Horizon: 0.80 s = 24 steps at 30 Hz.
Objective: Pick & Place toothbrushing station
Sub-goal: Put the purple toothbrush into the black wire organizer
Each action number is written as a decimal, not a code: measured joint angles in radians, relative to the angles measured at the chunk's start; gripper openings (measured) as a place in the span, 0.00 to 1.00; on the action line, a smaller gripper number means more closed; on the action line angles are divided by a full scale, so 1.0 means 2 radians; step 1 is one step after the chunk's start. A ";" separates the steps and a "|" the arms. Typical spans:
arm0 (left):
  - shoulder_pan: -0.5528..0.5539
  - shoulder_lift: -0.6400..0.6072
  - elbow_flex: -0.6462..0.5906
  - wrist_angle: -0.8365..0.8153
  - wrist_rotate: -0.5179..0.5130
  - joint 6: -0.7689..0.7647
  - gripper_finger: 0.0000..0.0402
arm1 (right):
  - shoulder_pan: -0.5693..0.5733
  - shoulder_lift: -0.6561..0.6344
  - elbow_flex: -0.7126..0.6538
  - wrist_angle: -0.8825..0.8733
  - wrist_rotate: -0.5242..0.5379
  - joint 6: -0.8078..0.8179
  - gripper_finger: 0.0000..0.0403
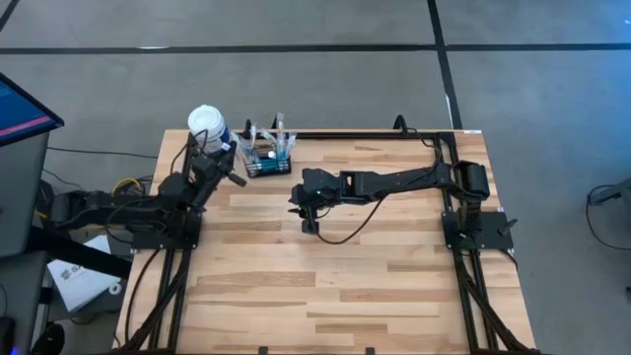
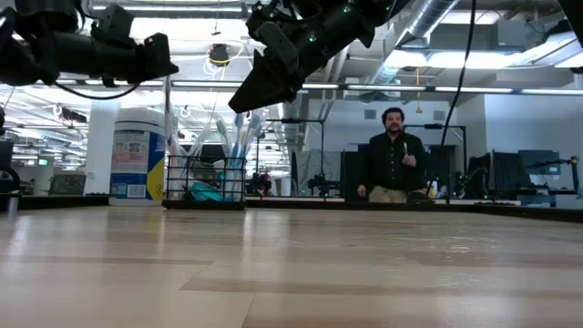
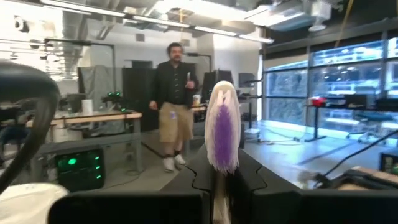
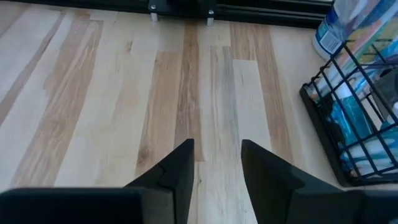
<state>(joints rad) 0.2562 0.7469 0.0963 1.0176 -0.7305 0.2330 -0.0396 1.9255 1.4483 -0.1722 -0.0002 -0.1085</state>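
Left wrist view alone shows the left hand (image 3: 221, 186) clamped on a purple-bristled toothbrush (image 3: 222, 134), head up. The black wire-mesh caddy (image 1: 268, 161) sits near the tabletop's (image 1: 335, 286) far-left corner, brushes upright. The right hand (image 4: 216, 168) hovers empty mid-tabletop, fingers apart. A person (image 2: 393, 155) stands in the workshop behind.

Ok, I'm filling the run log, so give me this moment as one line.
left gripper: shut on toothbrush, raised | right gripper: open, empty, above table | caddy: far edge, beside bottle
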 joint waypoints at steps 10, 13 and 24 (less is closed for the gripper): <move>0.095 0.060 0.000 0.060 0.088 -0.034 0.01 | -0.003 0.000 0.000 0.008 0.000 -0.017 0.30; 0.116 0.083 0.000 0.063 0.102 -0.053 0.01 | -0.007 0.000 0.000 0.014 0.000 -0.017 0.30; 0.141 0.181 0.001 0.136 0.154 -0.102 0.01 | -0.019 0.000 0.000 0.014 0.000 -0.030 0.30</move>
<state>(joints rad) 0.5391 1.1083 0.0978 1.2903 -0.4227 0.0289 -0.0772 1.9255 1.4483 -0.1444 -0.0005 -0.1680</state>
